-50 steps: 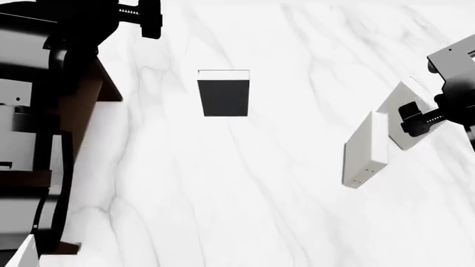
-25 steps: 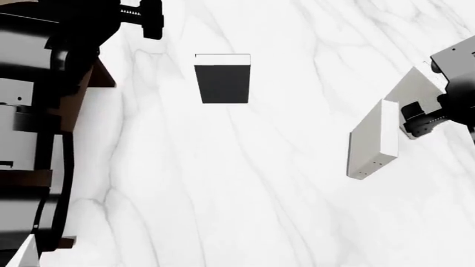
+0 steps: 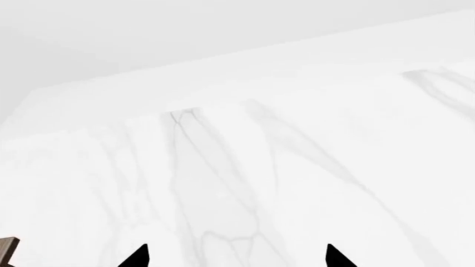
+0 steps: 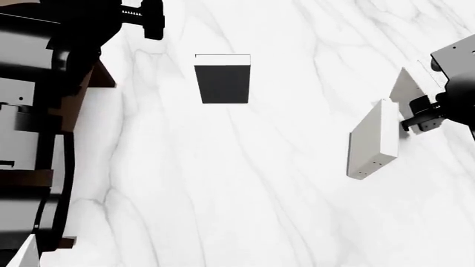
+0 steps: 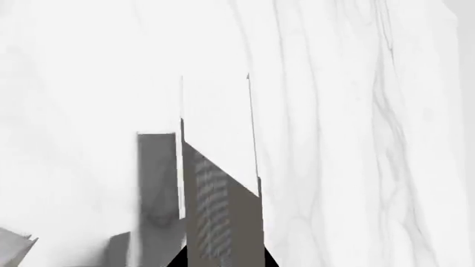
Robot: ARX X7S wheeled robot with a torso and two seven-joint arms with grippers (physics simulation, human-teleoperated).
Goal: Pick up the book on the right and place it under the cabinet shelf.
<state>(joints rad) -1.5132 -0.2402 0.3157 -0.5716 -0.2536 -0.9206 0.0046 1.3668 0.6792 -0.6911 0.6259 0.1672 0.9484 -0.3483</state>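
Book, the plain light-grey one, sits tilted up on edge near the right edge of the bench, gripped at its lower end by the right gripper. In the right wrist view the book runs straight out between the two dark fingertips, which close on its sides with no gap. A little apart from it on the side toward the bench centre stands a white upright slab with tiny dark dots on its narrow face. Further toward the centre, well apart from both, a black book with a white edge stands upright. At the left edge of the bench, the dark-brown cabinet is mostly hidden behind the left arm. The left gripper hangs over bare marble, its two black fingertips spread wide and holding nothing.
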